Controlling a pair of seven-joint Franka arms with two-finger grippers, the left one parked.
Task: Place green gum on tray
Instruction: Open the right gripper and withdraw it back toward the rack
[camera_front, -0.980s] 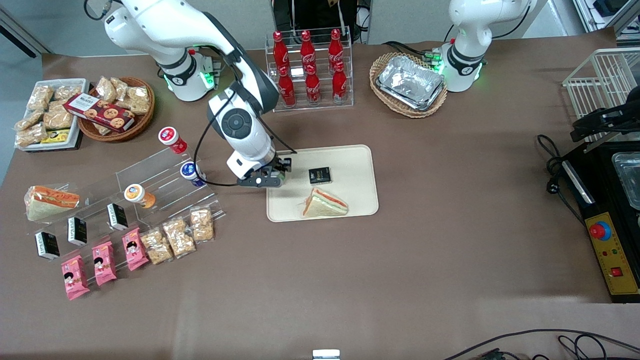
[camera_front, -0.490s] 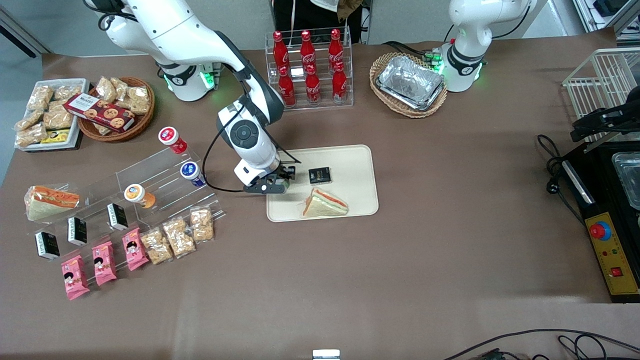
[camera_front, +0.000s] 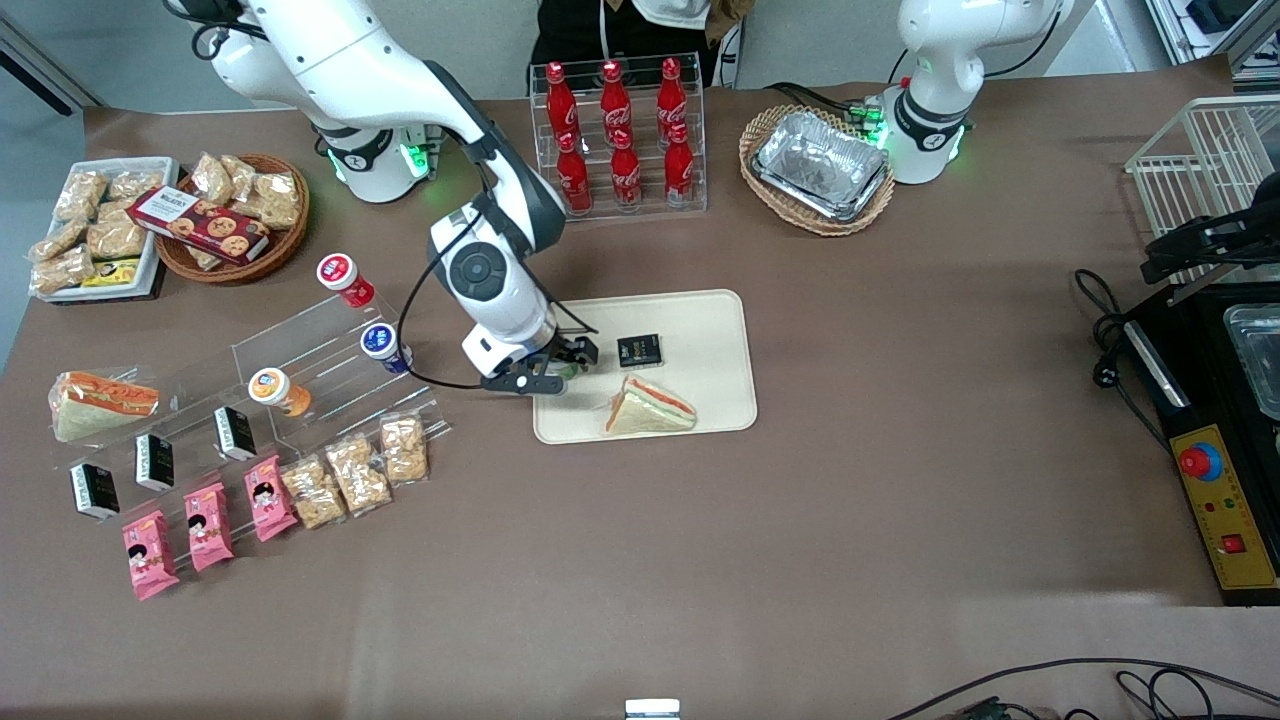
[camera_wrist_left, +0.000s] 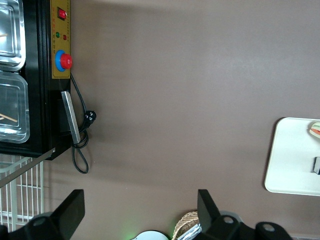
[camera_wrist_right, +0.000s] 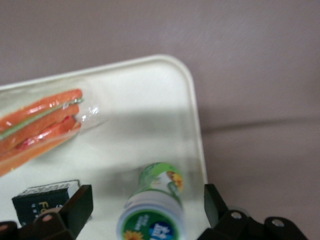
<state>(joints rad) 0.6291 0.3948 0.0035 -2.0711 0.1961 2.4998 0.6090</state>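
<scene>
Right wrist view shows the green gum (camera_wrist_right: 156, 210) standing upright on the tray (camera_wrist_right: 192, 100), between the spread fingers of the pincer (camera_wrist_right: 147, 212), ungripped, its long axis running up toward the pincer.

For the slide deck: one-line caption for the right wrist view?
Gripper open above the tray, green gum standing between its fingers beside a wrapped sandwich and small black box.

Even overhead light, front view sharp. Soft arm shadow on worktop (camera_front: 900, 450). Wrist close-up blurred: green gum (camera_wrist_right: 152, 210) and tray (camera_wrist_right: 150, 100) soft, dark band beneath pincer (camera_wrist_right: 150, 220).
</scene>
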